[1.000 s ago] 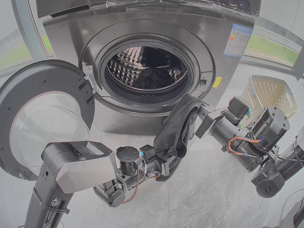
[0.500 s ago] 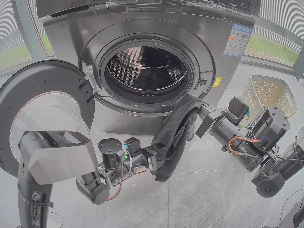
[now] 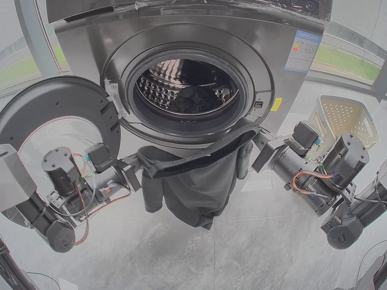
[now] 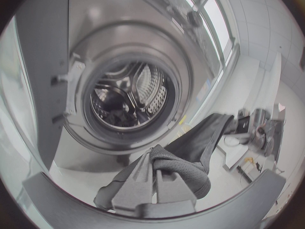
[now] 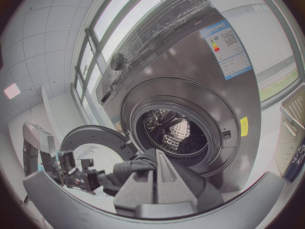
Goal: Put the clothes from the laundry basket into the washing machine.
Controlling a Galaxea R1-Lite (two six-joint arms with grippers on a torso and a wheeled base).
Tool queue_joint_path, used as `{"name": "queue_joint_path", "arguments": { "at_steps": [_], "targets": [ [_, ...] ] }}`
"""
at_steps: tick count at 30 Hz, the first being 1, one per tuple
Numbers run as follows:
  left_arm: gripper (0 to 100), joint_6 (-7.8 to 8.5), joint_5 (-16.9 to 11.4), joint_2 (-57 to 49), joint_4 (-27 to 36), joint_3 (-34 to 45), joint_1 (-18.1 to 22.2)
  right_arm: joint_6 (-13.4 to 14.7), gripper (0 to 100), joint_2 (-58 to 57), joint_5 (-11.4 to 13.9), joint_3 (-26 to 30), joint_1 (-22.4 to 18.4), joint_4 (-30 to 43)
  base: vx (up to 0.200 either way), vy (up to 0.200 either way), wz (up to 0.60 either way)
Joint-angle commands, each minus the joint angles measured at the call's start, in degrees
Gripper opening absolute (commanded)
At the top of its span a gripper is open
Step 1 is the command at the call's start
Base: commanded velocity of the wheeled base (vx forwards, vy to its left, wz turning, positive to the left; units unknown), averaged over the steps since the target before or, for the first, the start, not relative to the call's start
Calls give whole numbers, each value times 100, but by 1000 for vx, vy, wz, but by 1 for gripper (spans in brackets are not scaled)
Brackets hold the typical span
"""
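Left tool (image 3: pixel 135 169) and right tool (image 3: pixel 258 135) each pinch one end of the dark garment (image 3: pixel 193 186), stretching it just below the washing machine (image 3: pixel 193 29) mouth, probably so it feeds in untangled.

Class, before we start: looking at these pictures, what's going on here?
The robot holds a dark garment stretched between its left gripper and right gripper, in front of the washing machine. The machine's door is swung wide open. Another dark piece of clothing already lies in the drum. The laundry basket sits beside the machine, on the robot's right.
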Motion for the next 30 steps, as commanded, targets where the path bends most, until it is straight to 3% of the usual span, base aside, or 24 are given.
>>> {"name": "queue_joint_path", "arguments": {
  "at_steps": [1,13,30],
  "targets": [
    [0,-201,-23,-812,1,39,244,4,0,0,-1,0,-87,-1,0,0,0],
    [0,-219,48,-1040,1,-488,481,-40,0,-26,8,-9,-140,-1,0,0,0],
    [0,-219,118,-1453,10,-356,420,-163,0,-202,-133,-36,-298,-1,0,0,0]
  ]
}}
